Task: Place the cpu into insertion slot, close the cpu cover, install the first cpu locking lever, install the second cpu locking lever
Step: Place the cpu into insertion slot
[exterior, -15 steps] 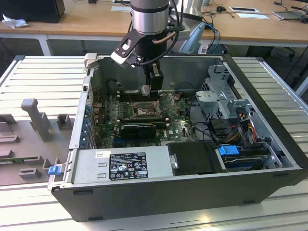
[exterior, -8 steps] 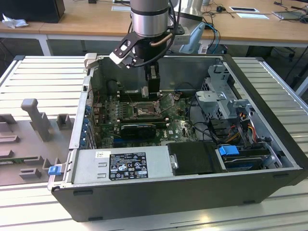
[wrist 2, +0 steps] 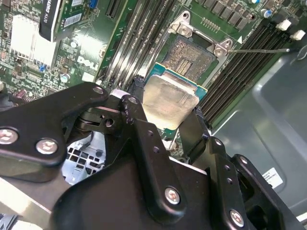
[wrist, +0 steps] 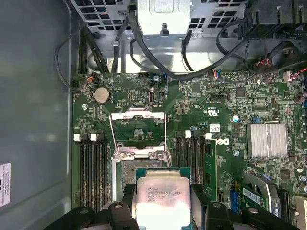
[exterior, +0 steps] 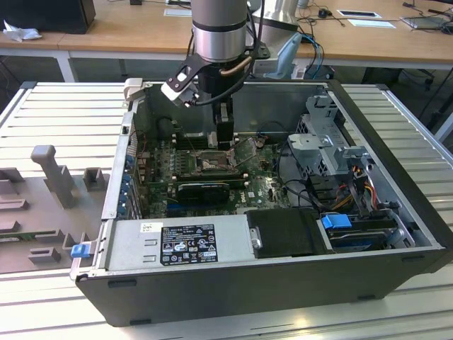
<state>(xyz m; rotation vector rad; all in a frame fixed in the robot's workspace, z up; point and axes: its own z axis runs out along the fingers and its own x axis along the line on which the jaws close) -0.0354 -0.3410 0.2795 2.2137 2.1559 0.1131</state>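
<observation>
- I am reading the black two-finger gripper as clamped on the small square silver-beige cpu, with a finger pressing on each of two opposite edges in both wrist views.
- The cpu is hanging just over the square, dark-centred, silver-rimmed insertion slot and partly covering it in the first wrist view. I cannot tell whether they are touching.
- The thin silver frame-shaped cpu cover is standing swung open, just beside the slot.
- In the exterior view the arm is reaching down into the open black computer case.
</observation>
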